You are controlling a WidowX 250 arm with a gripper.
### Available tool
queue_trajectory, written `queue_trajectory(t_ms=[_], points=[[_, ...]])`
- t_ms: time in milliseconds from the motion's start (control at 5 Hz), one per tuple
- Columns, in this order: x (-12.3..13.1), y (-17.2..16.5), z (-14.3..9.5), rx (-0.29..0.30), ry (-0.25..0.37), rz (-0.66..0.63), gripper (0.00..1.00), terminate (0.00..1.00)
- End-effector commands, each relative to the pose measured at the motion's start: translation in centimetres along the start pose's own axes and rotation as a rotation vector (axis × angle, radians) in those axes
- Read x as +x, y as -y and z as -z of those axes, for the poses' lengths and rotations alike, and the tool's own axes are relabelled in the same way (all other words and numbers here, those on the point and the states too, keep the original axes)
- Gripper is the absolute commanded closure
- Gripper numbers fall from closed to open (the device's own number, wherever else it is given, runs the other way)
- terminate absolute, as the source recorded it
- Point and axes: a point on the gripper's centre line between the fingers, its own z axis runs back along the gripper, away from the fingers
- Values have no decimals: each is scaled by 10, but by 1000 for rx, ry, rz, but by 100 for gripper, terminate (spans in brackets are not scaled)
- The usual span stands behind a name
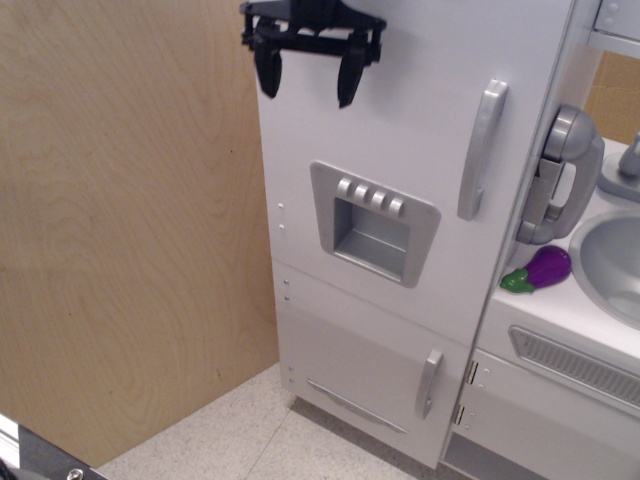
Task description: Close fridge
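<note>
My gripper (306, 75) hangs with fingers spread and empty; the fridge (400, 180) door sits just behind them, looking flush. I judge one gentle flat press confirms closure, keeping left of its handle (481, 150).

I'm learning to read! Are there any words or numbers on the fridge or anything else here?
No, there is nothing to read.
The fridge door is plain white: no words.
The four dispenser buttons are bare grey: no letters or numbers.
The toy phone, the sink and the eggplant show no labels.
The black gripper shows no brand.
</note>
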Motion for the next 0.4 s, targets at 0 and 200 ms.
queue_trajectory(t_ms=[0,200], points=[[-12,-13,-29,-4,60,41,0,0],[-12,-13,-29,-4,60,41,0,100]])
